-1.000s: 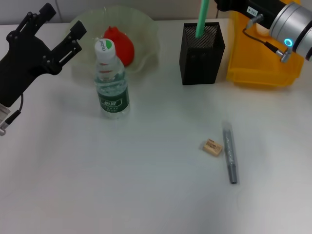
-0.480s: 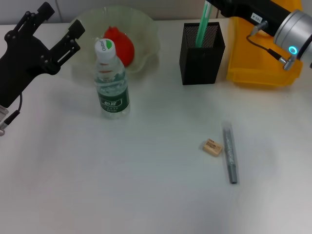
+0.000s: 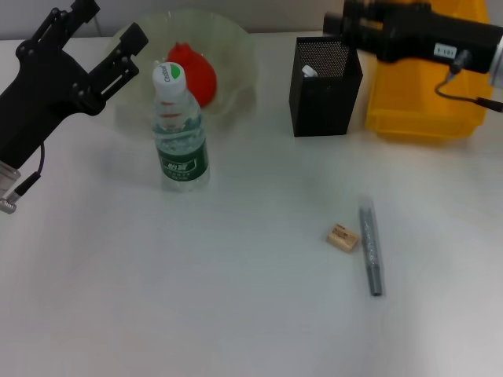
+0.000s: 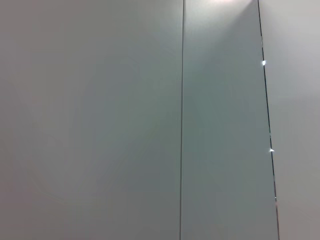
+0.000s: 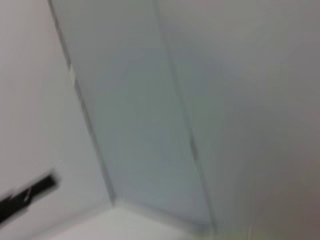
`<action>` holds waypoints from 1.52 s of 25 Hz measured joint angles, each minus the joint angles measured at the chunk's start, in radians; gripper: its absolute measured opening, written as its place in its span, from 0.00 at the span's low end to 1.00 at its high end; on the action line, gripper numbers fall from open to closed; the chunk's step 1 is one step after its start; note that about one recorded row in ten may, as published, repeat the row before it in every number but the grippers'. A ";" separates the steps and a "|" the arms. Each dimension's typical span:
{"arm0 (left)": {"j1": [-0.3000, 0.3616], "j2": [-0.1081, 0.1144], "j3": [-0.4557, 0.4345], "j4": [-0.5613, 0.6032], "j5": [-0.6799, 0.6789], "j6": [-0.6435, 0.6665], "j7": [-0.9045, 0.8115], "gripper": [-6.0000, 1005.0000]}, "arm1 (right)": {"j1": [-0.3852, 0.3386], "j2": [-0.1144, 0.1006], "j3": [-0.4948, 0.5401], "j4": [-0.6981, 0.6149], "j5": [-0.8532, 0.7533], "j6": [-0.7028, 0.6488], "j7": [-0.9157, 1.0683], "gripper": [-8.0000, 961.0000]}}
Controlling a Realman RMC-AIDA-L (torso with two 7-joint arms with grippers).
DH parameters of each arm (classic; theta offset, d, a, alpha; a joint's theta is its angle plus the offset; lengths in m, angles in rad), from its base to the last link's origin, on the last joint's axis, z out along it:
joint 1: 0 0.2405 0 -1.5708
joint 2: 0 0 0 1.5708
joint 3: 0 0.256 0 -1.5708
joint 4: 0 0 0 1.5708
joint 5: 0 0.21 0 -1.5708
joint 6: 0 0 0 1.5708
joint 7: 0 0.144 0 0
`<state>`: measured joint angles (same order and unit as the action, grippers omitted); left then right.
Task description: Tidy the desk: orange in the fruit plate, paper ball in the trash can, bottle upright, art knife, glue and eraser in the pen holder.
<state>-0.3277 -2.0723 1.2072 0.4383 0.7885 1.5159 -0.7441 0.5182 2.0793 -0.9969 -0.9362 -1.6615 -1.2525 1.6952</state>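
Green stick had dropped into the pen holder (image 3: 325,85); right gripper (image 3: 346,23) above it, partly open. Left gripper (image 3: 106,35) spread open by the fruit plate (image 3: 236,55).

**Arm and gripper pose, both sides**

Left arm is reaching in from the near left edge, forearm angling up and away toward the far left of the desk. Left gripper (image 3: 98,35) is hanging raised, its two black fingers (image 3: 122,51) spreading apart with clear space between them, gripping nothing.

Right arm is extending in from the far right, lying roughly level along the back of the desk. Right gripper (image 3: 346,23) is pointing toward the robot's left; fingers partly open.
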 joint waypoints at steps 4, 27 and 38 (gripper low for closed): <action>-0.016 -0.002 0.000 -0.006 0.001 -0.011 -0.002 0.80 | -0.014 0.004 -0.056 -0.360 -0.439 -0.164 0.483 0.55; -0.050 -0.006 0.002 -0.050 0.000 -0.048 0.004 0.80 | 0.267 0.005 -0.262 -0.084 -0.844 -0.320 0.743 0.54; -0.042 -0.005 0.000 -0.050 0.000 -0.042 0.005 0.80 | 0.340 0.003 -0.269 0.072 -0.857 -0.281 0.716 0.52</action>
<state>-0.3699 -2.0770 1.2072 0.3880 0.7883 1.4735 -0.7393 0.8587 2.0820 -1.2664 -0.8639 -2.5186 -1.5336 2.4115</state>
